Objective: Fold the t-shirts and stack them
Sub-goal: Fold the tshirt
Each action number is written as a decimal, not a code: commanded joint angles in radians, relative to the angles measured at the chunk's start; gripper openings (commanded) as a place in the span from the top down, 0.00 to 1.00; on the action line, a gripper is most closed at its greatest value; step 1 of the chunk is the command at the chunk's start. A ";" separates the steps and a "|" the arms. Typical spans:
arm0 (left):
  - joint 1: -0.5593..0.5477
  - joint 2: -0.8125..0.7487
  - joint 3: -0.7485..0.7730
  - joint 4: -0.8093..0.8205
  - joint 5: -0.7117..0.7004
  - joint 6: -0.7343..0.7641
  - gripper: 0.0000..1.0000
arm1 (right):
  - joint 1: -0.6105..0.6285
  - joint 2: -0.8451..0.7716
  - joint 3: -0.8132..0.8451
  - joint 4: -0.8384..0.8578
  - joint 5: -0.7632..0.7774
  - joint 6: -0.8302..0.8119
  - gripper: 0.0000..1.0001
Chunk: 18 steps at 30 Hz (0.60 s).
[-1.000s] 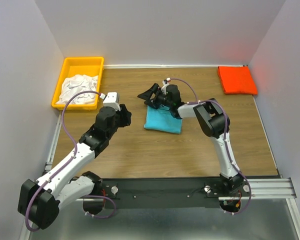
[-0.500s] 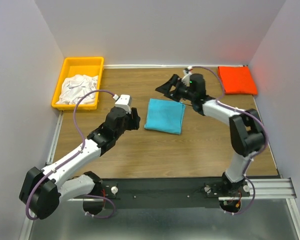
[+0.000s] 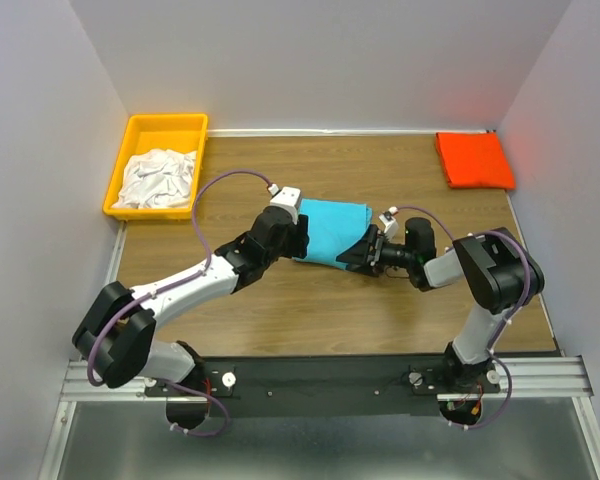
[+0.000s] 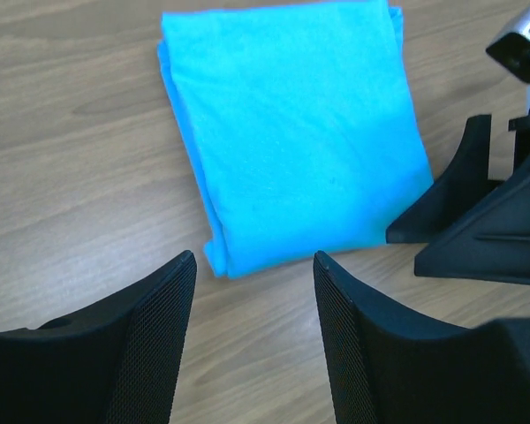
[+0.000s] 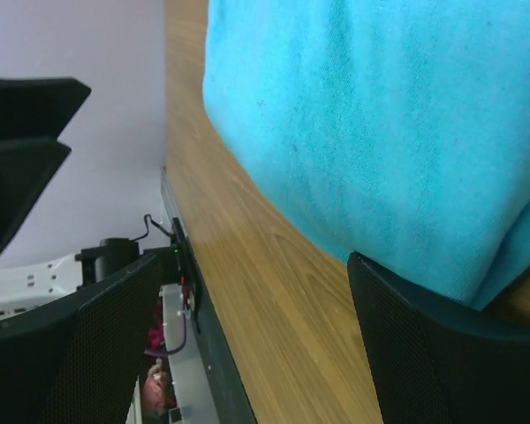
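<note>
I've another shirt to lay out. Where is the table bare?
Bare table runs between the yellow bin and the orange-red shirt, and along the near edge. Crowded centre: left end effector and right end effector flank the turquoise shirt.

Two white-and-black robot arms bolted to a black rail.
The left arm and right arm have white links, black joints, looping purple cables, and black fingers with mesh-textured pads.

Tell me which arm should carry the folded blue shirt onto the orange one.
Right, probably. The right gripper is open at the edge of the turquoise shirt, and the orange shirt lies on its side; the left gripper is farther away.
</note>
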 commanded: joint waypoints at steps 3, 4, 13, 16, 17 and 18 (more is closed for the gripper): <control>-0.006 0.070 0.099 0.036 0.031 0.092 0.37 | -0.088 -0.012 -0.071 0.082 -0.061 -0.024 0.09; -0.011 0.081 0.108 0.036 0.034 0.110 0.37 | -0.086 -0.043 -0.071 0.076 -0.061 -0.009 0.09; -0.100 0.216 0.226 0.024 -0.007 0.319 0.42 | -0.111 -0.385 0.202 -0.907 0.629 -0.291 0.07; -0.163 0.302 0.289 0.006 -0.035 0.383 0.44 | -0.117 -0.454 0.270 -1.048 0.827 -0.333 0.06; -0.193 0.319 0.317 0.000 -0.046 0.405 0.44 | -0.119 -0.474 0.296 -1.097 0.923 -0.334 0.04; -0.194 0.337 0.331 -0.004 -0.050 0.408 0.44 | -0.122 -0.482 0.296 -1.118 0.959 -0.334 0.04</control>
